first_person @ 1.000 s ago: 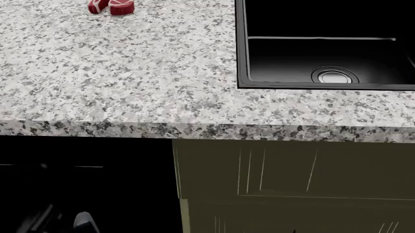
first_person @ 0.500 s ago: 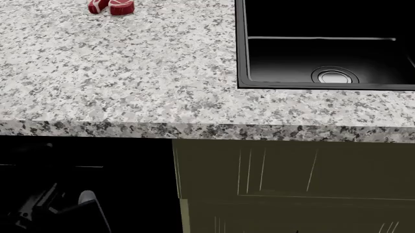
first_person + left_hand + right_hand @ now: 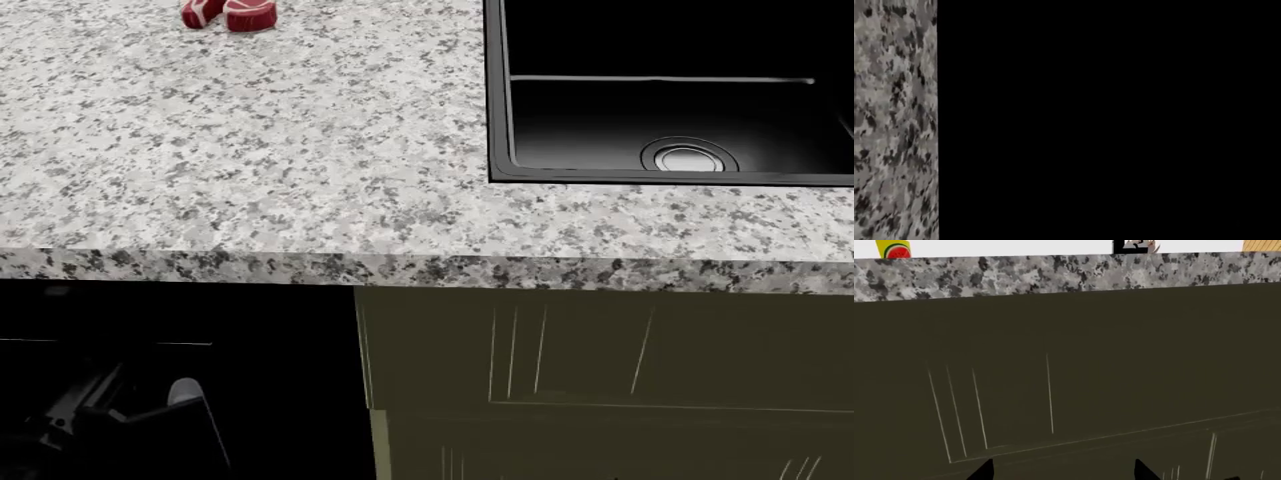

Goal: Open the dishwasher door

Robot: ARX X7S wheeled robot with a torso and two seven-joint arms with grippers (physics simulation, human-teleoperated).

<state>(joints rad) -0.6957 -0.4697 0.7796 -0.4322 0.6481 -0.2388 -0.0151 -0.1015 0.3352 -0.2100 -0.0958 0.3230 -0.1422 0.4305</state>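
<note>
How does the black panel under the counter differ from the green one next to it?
The dishwasher door is plain black; the cabinet front is olive green. The door is flat, with only a thin pale horizontal line; the cabinet has vertical grooves and a framed edge. The door sits at the head view's left, the cabinet to its right, below the sink. Both stand upright under the granite counter, and neither shows a handle.

An olive-green cabinet front [image 3: 1074, 375] with vertical grooves fills the right wrist view beneath the speckled counter [image 3: 1054, 274] edge. The right tool's [image 3: 1064, 471] two dark fingertips stand apart.
</note>
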